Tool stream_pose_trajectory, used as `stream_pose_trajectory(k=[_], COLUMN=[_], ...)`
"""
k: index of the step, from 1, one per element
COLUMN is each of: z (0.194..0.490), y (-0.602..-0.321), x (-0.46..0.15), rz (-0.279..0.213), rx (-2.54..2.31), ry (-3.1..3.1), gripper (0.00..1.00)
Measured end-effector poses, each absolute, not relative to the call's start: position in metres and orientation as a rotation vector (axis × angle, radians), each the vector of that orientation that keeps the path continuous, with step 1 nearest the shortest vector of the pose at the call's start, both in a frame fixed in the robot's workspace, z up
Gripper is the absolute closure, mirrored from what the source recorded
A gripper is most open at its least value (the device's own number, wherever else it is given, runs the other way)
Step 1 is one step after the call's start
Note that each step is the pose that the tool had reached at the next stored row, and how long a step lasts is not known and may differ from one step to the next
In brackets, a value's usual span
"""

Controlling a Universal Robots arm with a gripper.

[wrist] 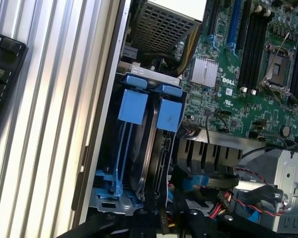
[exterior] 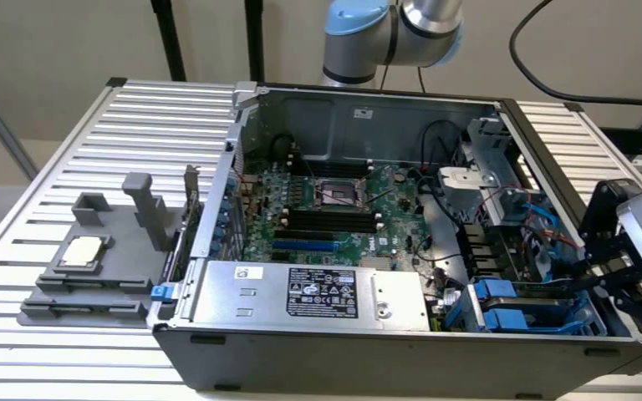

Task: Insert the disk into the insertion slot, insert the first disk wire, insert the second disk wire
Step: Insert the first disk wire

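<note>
Inside the open computer case [exterior: 410,355], at the corner toward the exterior view's lower right, the disk [wrist: 148,158] is seen standing on edge in the insertion slot [wrist: 107,198], flanked by blue rails and tabs. The gripper [exterior: 602,280] is held just beside this cage, at the case's edge. It is partly open and closing; whether anything is touched cannot be told. Red and black wires [wrist: 248,203] are seen near the cage. The green motherboard [exterior: 354,209] and the power-supply box [exterior: 310,292] are seated further along the case.
</note>
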State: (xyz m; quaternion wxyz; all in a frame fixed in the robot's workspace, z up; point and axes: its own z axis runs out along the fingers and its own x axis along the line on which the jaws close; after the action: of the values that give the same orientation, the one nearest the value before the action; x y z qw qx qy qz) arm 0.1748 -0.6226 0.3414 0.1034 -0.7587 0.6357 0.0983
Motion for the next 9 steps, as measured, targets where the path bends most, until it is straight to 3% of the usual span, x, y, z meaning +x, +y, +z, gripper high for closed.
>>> stream_pose_trajectory(k=[3, 9], z=[0.3414, 0.3413], y=[-0.6226, -0.6226], x=[0.1747, 0.1744], rz=[0.29, 0.29], rx=[-2.24, -2.243], ry=[1.873, 1.869], gripper=[0.82, 0.84])
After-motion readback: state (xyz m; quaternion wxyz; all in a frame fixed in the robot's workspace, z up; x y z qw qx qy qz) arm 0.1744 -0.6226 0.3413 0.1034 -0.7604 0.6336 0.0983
